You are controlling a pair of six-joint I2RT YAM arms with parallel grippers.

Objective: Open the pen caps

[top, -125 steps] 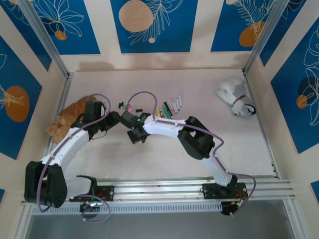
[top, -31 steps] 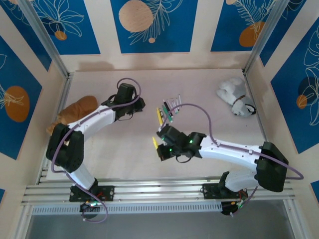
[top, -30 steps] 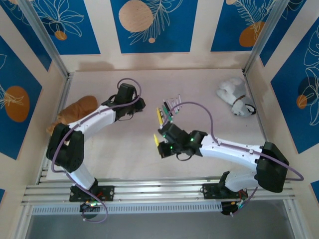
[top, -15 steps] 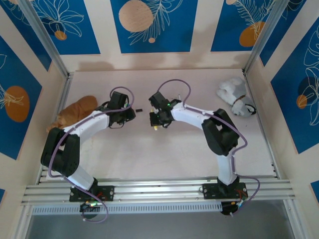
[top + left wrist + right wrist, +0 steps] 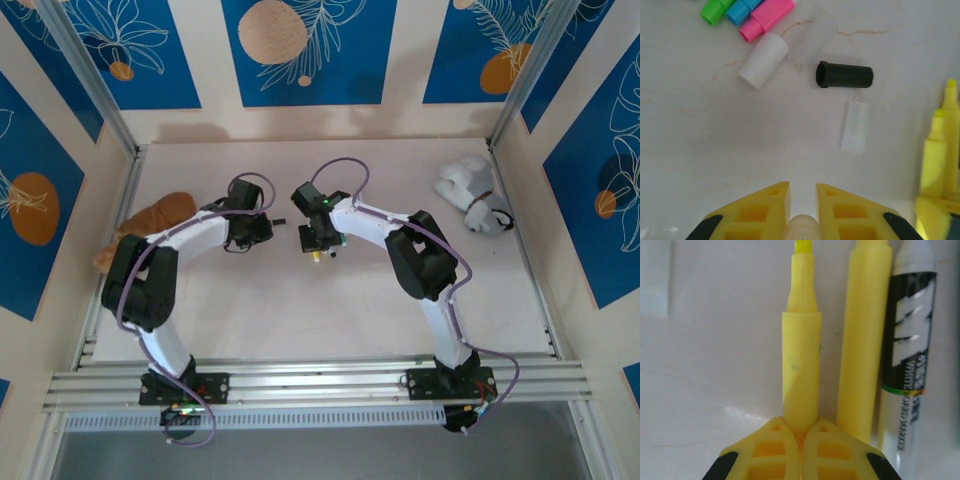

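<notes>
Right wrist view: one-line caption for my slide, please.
Right hand shut on an uncapped yellow highlighter, with a second yellow highlighter and a whiteboard marker alongside it.

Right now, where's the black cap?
In the left wrist view, the black cap lies on its side ahead of the left fingers, between the white cap on its left and the translucent cap just below it.

Green cap [image 5: 711, 11], blue cap [image 5: 742, 8] and pink cap [image 5: 766, 18] lie flat on the tabletop [image 5: 715, 140], side by side and touching. White cap [image 5: 763, 60] lies just beside the pink one. Black cap [image 5: 844, 76] lies apart, with a translucent cap [image 5: 855, 127] near it. The left pincer [image 5: 802, 189] grips a cream cap-like piece [image 5: 800, 228].
</notes>
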